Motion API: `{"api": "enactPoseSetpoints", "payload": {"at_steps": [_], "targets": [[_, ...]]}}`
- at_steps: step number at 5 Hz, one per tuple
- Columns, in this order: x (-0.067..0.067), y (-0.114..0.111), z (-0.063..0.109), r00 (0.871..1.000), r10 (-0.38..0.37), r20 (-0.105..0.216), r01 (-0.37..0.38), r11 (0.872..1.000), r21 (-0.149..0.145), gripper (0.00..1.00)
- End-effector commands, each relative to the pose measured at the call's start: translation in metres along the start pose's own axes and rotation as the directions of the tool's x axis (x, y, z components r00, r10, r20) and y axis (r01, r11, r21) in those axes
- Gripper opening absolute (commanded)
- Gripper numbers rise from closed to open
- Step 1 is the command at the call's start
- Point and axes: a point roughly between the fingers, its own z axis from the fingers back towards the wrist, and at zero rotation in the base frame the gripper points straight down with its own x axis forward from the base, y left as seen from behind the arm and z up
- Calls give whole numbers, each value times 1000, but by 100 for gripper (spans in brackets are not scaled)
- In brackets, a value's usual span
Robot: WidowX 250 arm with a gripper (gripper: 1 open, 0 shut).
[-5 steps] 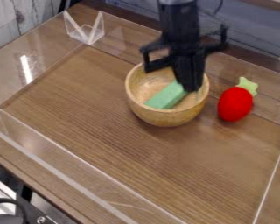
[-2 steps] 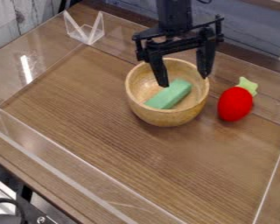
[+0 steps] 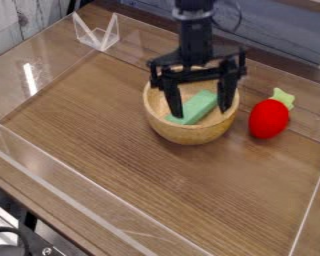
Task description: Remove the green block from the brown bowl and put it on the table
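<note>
I see the hand (image 3: 196, 99) spread wide and gripping nothing, its fingers straddling the green block (image 3: 194, 106), which lies inside the brown bowl (image 3: 160, 122) on the surface (image 3: 136, 190); a strawberry toy (image 3: 270, 116) sits just right of the bowl.

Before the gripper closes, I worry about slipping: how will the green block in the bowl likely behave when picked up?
The green block looks rigid and flat-sided, so it probably grips firmly. It seems small, likely light. It leans on the curved inside of the brown bowl, so it may slide or tilt if nudged first.
</note>
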Motion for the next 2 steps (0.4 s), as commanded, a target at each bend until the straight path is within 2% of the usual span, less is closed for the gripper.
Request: {"api": "enactPoseSetpoints", "payload": {"at_steps": [1, 2], "targets": [[2, -1, -6, 995, -97, 30, 97, 995, 0, 100], [11, -4, -17, 994, -99, 47, 99, 995, 5, 100]]}}
